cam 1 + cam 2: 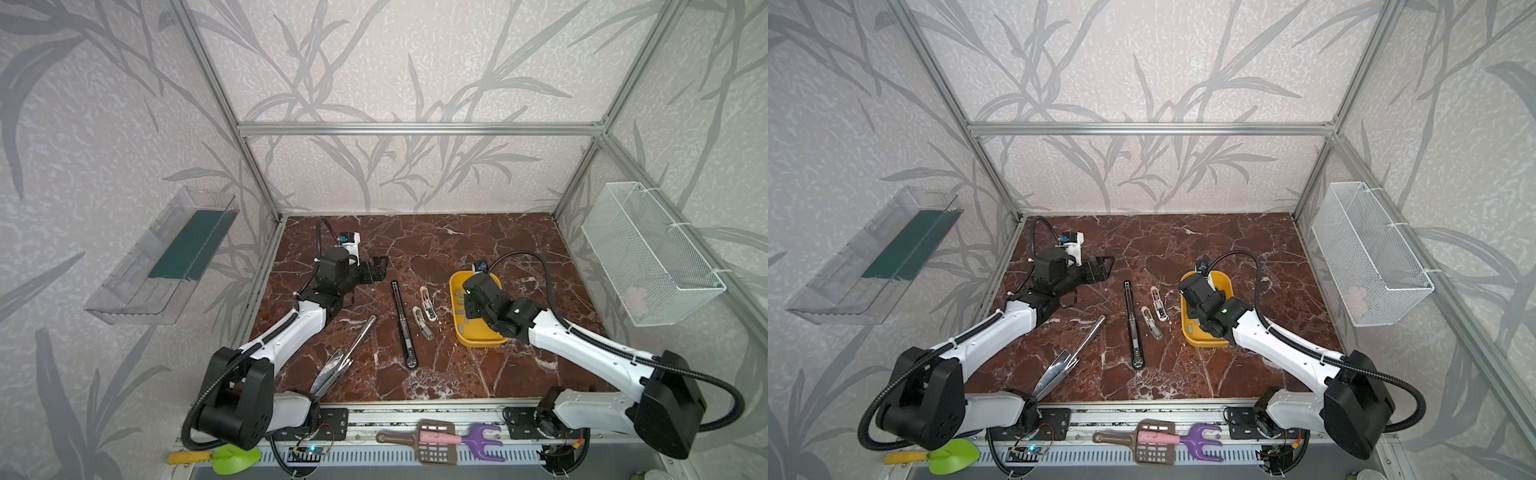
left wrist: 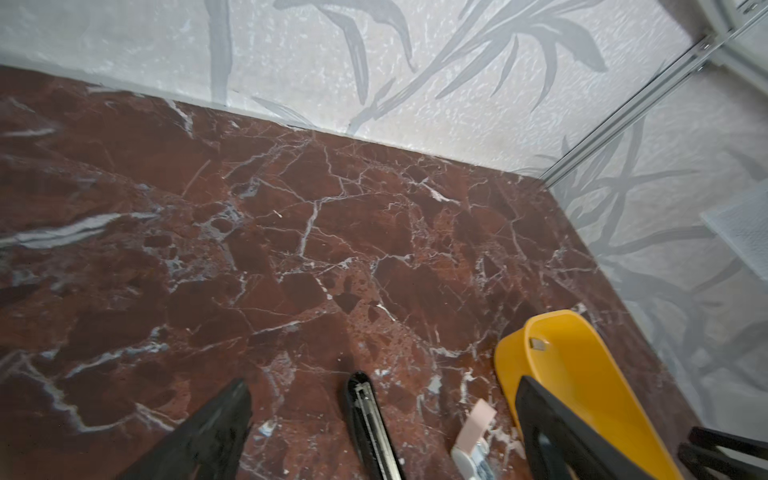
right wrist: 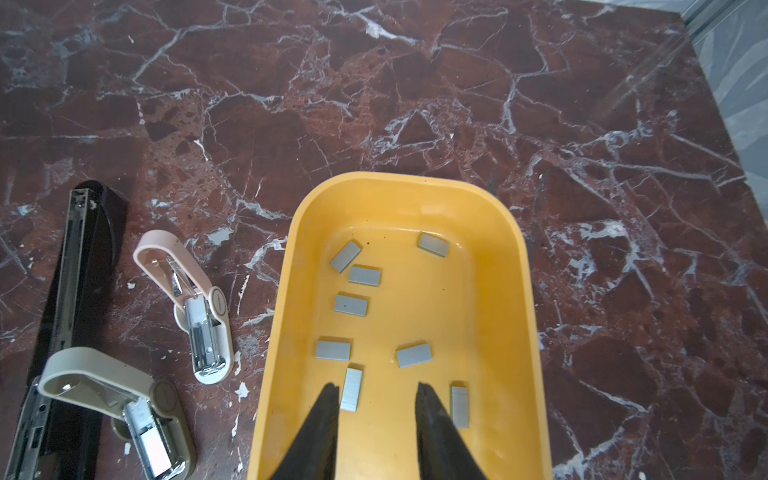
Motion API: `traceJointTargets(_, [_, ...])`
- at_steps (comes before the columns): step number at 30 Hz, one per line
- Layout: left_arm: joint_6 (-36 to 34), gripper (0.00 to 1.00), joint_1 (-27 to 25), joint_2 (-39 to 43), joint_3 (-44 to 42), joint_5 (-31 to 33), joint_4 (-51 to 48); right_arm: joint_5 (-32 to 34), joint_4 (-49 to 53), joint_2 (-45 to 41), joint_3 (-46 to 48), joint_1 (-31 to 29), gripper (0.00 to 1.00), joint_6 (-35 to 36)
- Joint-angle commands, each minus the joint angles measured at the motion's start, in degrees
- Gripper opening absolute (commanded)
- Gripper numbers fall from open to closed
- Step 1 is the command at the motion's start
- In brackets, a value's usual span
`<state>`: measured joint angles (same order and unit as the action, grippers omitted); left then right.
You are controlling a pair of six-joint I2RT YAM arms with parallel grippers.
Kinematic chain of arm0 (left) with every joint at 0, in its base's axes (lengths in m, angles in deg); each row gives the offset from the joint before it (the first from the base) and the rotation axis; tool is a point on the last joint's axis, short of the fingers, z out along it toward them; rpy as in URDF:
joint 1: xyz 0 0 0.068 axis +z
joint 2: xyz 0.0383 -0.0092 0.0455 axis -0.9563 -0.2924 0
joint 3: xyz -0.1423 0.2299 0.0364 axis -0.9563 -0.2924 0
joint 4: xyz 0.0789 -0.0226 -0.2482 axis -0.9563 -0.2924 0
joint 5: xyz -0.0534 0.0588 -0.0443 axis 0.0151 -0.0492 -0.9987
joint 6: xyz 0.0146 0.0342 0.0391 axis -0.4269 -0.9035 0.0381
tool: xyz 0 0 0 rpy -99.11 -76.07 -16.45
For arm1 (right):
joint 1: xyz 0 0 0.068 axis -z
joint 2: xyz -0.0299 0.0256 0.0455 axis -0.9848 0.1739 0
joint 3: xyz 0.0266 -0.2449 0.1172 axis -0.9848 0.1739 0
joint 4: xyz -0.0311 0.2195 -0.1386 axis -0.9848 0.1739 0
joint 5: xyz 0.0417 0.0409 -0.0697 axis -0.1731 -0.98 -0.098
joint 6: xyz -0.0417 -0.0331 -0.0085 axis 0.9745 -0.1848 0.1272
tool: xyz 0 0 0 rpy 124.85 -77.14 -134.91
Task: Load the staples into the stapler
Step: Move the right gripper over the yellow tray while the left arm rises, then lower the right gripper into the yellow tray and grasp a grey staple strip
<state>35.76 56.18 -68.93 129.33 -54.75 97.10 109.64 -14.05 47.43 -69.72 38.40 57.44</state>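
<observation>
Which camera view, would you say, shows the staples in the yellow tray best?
The right wrist view: it looks down into the yellow tray, with eight staples sharp and separate. In both top views they are tiny grey specks, partly hidden by the right arm. The left wrist view catches just one.

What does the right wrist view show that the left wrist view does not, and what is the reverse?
Only the right wrist view: the beige stapler and all eight staples spread in the yellow tray. Only the left wrist view: the left gripper, open over the marble table, and a broad stretch of leaf-patterned wall (the right wrist view has a sliver). Both: the tray, though the left wrist view catches one staple only, the long black stapler, the pink stapler and the table.
</observation>
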Motion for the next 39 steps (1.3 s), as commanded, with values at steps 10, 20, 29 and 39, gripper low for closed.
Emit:
traceJointTargets(10, [-16.64, 0.99, 0.03, -6.74, 4.53, 6.98, 3.13, -8.56, -7.0, 13.29, -1.35, 8.65, 0.37, 4.41])
traceJointTargets(20, [-21.28, 0.99, 0.13, -8.48, 8.02, 11.21, 1.77, -4.93, 5.32, 20.72, -8.77, 11.39, 0.34, -4.41])
traceJointTargets(29, [-23.45, 0.99, 0.16, -10.94, 9.61, 11.77, 4.49, -14.01, 3.14, 17.82, -1.05, 14.32, 0.41, -10.94])
traceJointTargets(39, [-23.18, 0.99, 0.2, -8.45, 7.01, 10.78, 6.86, -24.36, -5.52, 19.75, 2.75, 17.28, 0.44, -11.67])
